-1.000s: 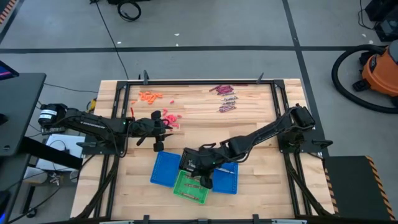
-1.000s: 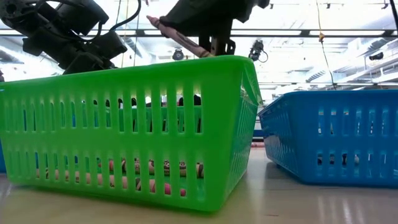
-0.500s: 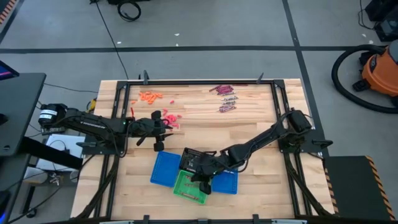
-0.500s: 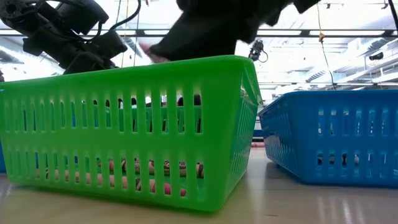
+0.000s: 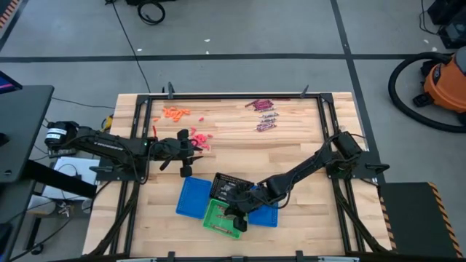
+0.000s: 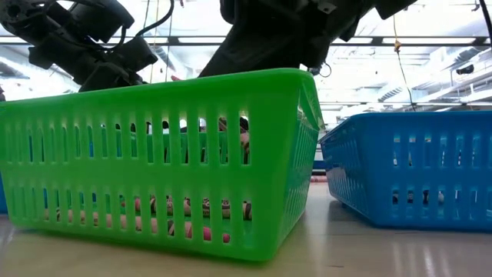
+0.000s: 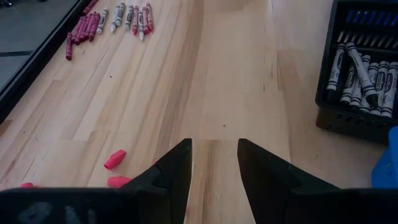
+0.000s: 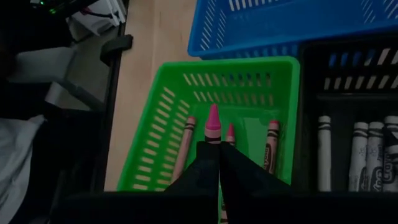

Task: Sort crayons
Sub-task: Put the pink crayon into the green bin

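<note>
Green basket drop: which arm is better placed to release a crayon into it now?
Right. The right gripper is shut on a pink crayon, poised directly over the green basket. The left gripper, jaws open and empty, hovers over bare table away from it.

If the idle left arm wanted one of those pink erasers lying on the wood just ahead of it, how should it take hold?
A guess: straight from above. The short pink pencil-cap eraser lies flat on the wooden table, clear of its neighbours, so the left gripper, open already, should straddle its narrow middle, one finger each long side, and close across the width.
</note>
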Action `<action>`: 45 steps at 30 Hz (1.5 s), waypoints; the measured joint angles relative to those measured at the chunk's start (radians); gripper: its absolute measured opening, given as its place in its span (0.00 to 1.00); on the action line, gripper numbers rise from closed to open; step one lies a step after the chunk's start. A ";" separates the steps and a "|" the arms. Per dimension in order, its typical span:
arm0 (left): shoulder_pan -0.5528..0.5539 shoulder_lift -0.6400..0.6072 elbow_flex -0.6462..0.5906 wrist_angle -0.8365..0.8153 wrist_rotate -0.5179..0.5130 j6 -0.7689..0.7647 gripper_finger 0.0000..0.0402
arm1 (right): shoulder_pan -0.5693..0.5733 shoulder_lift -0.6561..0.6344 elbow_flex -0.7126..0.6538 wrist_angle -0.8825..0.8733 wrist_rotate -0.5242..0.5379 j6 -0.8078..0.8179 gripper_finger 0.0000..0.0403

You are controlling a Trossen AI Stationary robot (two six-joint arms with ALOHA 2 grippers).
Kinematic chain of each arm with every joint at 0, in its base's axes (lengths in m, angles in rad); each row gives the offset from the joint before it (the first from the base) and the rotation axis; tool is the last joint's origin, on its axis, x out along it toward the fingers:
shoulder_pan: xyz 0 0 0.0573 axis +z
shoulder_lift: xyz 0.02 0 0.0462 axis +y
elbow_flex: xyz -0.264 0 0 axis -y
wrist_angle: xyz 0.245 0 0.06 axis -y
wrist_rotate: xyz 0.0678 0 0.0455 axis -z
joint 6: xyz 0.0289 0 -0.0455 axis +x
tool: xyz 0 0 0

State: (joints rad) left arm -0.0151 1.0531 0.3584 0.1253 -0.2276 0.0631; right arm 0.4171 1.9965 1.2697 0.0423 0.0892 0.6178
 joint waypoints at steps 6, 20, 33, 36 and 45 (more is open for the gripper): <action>0.000 0.000 0.000 0.000 0.000 0.000 0.35 | 0.000 0.000 0.000 -0.004 -0.001 0.000 0.04; 0.000 0.000 0.000 0.000 0.000 0.000 0.35 | -0.014 -0.011 0.000 -0.015 -0.063 0.010 0.22; 0.000 0.000 0.000 0.001 0.000 0.000 0.35 | -0.077 -0.163 0.001 -0.250 0.097 -0.139 0.21; 0.000 0.000 0.000 0.002 0.000 0.000 0.35 | -0.101 -0.180 0.001 -0.327 0.150 -0.169 0.21; 0.001 0.000 0.000 0.009 0.000 0.002 0.35 | -0.204 -0.186 0.001 -0.567 0.336 -0.259 0.21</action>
State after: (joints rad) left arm -0.0143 1.0531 0.3584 0.1347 -0.2275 0.0653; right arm 0.2128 1.8103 1.2709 -0.5249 0.4255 0.3583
